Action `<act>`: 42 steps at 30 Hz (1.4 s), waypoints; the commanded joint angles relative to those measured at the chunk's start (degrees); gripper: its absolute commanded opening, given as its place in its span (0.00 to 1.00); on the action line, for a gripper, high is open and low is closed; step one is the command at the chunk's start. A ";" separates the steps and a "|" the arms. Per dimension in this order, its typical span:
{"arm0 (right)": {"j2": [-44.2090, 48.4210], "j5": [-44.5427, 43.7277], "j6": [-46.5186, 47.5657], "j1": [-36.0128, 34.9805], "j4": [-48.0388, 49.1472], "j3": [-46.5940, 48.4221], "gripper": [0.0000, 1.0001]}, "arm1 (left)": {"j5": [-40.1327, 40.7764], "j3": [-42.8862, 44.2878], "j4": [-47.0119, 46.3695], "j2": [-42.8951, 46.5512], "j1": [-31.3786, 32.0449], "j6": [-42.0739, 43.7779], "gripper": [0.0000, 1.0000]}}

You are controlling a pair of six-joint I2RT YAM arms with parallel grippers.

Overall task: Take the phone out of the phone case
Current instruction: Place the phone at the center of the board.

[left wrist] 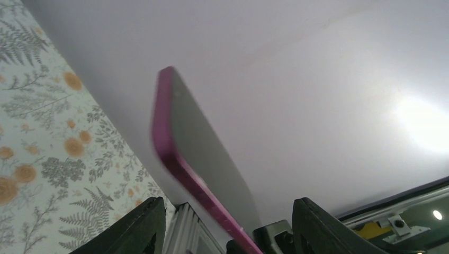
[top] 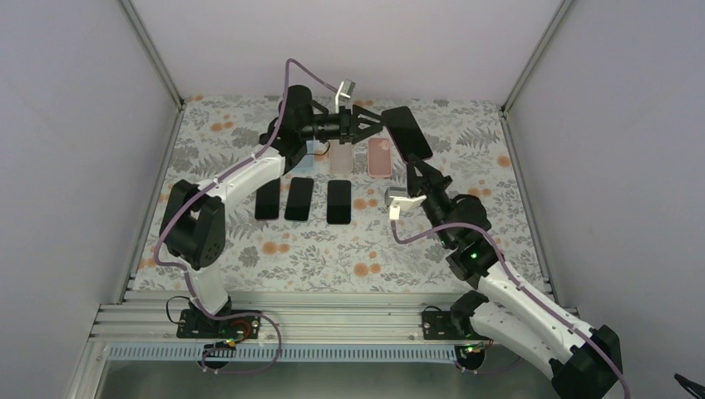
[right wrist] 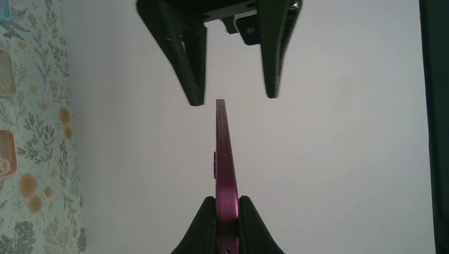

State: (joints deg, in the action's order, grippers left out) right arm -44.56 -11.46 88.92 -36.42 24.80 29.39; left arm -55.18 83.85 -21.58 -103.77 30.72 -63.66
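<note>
Shows the slim dark phone [top: 407,131] in its glossy magenta plastic case [right wrist: 224,164], clenched at one end by the right gripper [right wrist: 226,203] and raised edge-on above the floral-patterned tabletop [top: 374,249]. Presents the free end to the left gripper [right wrist: 233,100], jaws apart astride that tip, not touching. Reads as thin and rigid, magenta rim wrapping the edges.

Dark-screen phone [top: 407,131] sits in magenta case [right wrist: 225,159], rim wrapping its edges. Up off the table [top: 349,258], tilted, over far edge just R of centre; lower end pinched by right gripper [right wrist: 226,211].
</note>
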 commanded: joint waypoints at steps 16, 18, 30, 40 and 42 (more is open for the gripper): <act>0.43 -1.66 4.97 -2.40 9.08 -1.84 0.03 | 0.11 -0.52 -6.31 -2.49 1.61 -5.15 0.45; 0.43 -1.50 5.46 -2.51 9.34 -2.19 0.03 | 0.07 -0.28 -6.71 -2.66 1.71 -5.68 0.42; 0.03 -1.27 6.70 -3.47 11.18 -3.68 0.03 | 0.84 -0.87 -8.36 -3.64 1.99 -8.40 0.27; 0.89 -0.90 6.42 -3.92 9.63 -4.01 0.23 | 0.86 -1.81 -9.48 -3.71 1.51 -9.47 0.03; 1.32 -0.66 6.00 -3.92 8.25 -3.99 0.45 | 0.90 -1.83 -9.58 -3.41 0.98 -9.27 0.02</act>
State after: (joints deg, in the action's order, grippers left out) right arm -44.84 -12.75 94.85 -39.48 29.98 24.60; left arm -54.74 82.72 -28.67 -106.78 32.45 -74.56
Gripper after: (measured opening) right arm 0.310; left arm 0.079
